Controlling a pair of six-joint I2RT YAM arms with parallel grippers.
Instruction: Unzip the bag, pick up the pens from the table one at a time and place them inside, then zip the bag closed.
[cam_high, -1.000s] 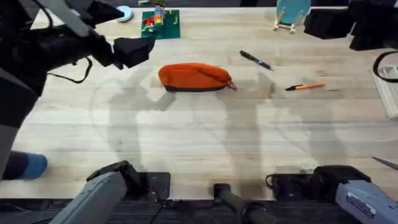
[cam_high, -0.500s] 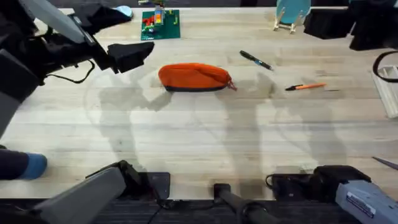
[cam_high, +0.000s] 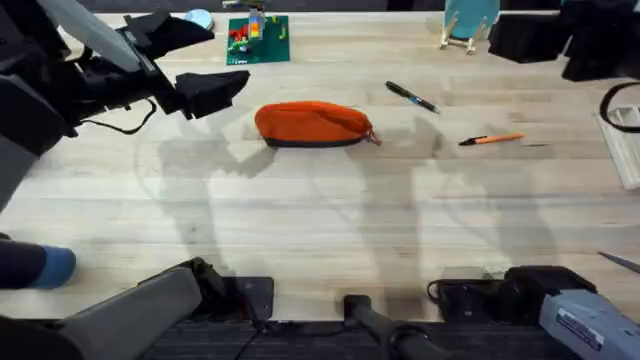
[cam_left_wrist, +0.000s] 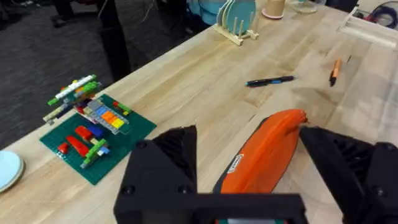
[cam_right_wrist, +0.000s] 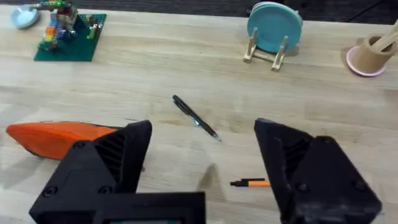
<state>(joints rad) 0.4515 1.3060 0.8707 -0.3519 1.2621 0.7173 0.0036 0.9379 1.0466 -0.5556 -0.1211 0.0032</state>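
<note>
The left gripper (cam_high: 200, 60), jaws wide and empty, has edged nearer the soft orange fabric pouch (cam_high: 313, 124); the right gripper (cam_right_wrist: 202, 165) gapes empty too. Pinch the pouch's small zipper tab (cam_high: 375, 138).

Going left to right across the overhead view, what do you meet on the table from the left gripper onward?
left gripper → green brick baseplate → orange bag → black pen → teal plate in its wooden rack → orange pen
</note>
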